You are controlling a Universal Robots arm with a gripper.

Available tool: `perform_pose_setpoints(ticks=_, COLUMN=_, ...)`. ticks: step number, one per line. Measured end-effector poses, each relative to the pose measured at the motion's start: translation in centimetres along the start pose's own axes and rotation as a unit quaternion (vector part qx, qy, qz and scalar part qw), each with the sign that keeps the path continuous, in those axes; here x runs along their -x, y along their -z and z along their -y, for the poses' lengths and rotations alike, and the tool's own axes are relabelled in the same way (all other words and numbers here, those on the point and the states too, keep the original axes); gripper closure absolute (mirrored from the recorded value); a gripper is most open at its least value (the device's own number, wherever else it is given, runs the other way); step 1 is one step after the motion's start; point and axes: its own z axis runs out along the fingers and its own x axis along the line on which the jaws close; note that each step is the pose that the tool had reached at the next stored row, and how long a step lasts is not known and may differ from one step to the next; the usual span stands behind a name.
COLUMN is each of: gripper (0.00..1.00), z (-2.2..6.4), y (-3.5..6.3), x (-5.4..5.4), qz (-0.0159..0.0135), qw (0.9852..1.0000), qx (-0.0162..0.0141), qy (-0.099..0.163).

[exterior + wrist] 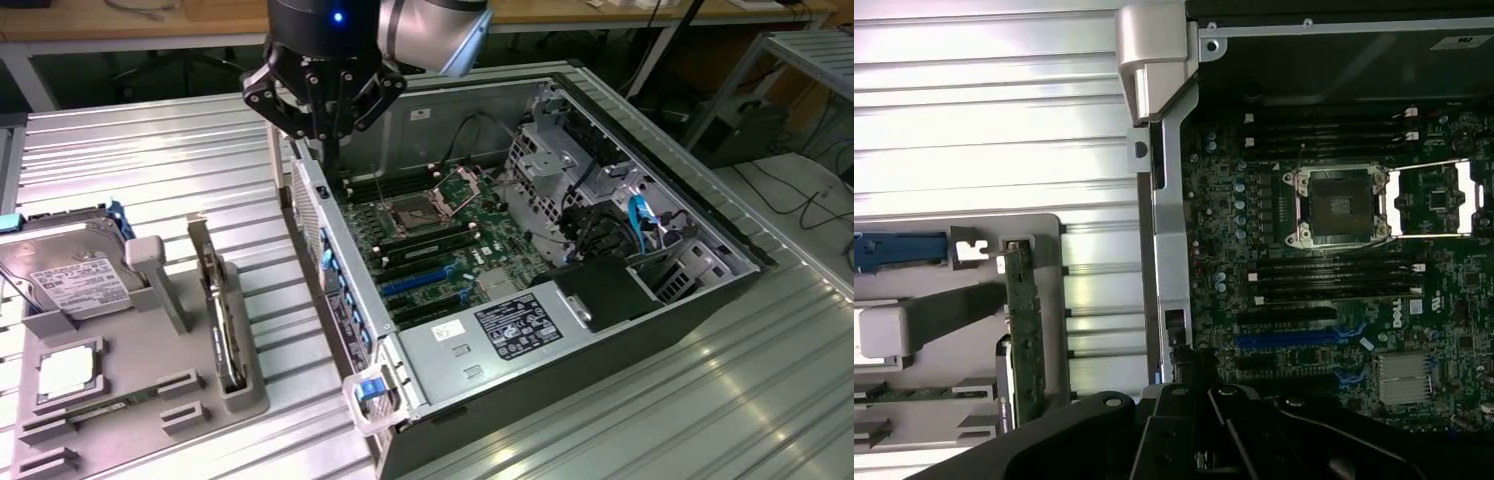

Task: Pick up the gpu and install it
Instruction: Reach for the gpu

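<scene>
One gpu (218, 300) and one hard drive (67, 275) stand in one holder (140, 350).

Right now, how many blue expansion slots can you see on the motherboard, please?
1. The long blue slot lies across the motherboard; the blue latch of a black slot sits beside it, near the silver heatsink. Part of the board is covered, so more may hide.

Ribbed, seemingly metal table (160, 150): computer case (561, 400), fixture (134, 370)

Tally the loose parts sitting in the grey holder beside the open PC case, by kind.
hard drive: 1
gpu: 1
processor chip: 1
memory stick: 1
Total: 4
</scene>
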Motion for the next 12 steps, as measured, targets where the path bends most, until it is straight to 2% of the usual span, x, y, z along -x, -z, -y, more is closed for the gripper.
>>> perform_pose_setpoints(ticks=12, gripper=0.89, z=0.85, y=0.08, x=-1.9, qz=-0.0001, qw=1.0000, qx=0.0001, qy=0.003)
